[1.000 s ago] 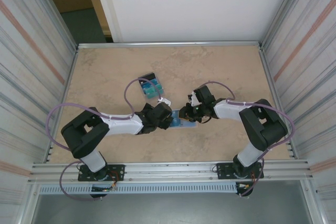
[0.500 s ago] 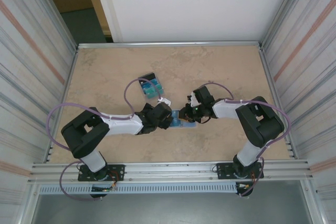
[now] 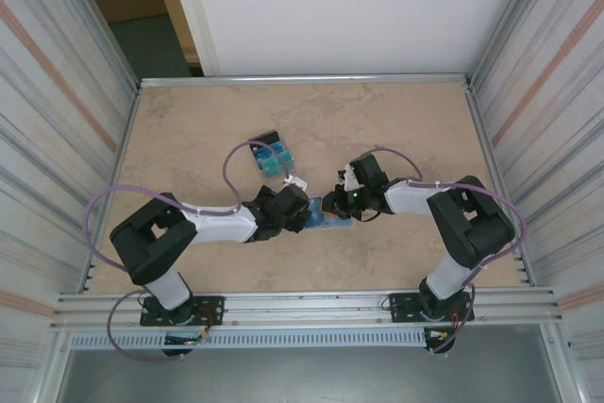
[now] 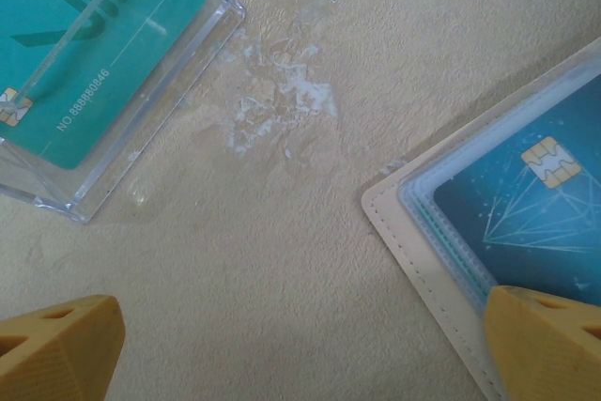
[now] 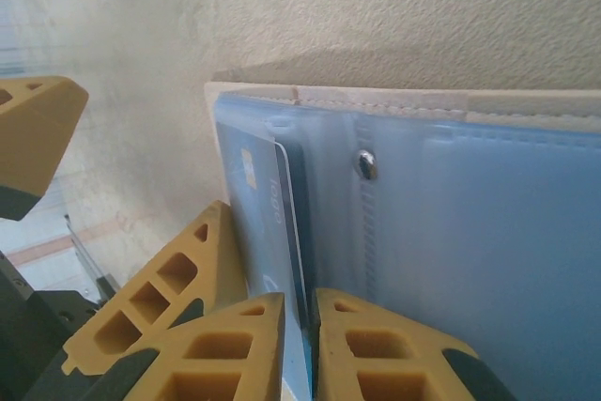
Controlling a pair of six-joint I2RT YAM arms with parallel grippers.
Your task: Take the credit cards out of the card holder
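Card holder (image 5: 470, 232), pale blue inside, cream-edged, lies open; right gripper (image 5: 299, 318) pinches its blue card (image 5: 272, 223), left gripper (image 4: 300, 345) gapes wide.

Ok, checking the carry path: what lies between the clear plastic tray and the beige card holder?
Only bare beige tabletop with a whitish smear, between the clear plastic tray and the beige stitched card holder, in the left wrist view.

Card holder (image 4: 399, 232) runs off the right edge; clear tray (image 4: 155, 91) — cropped top-left.
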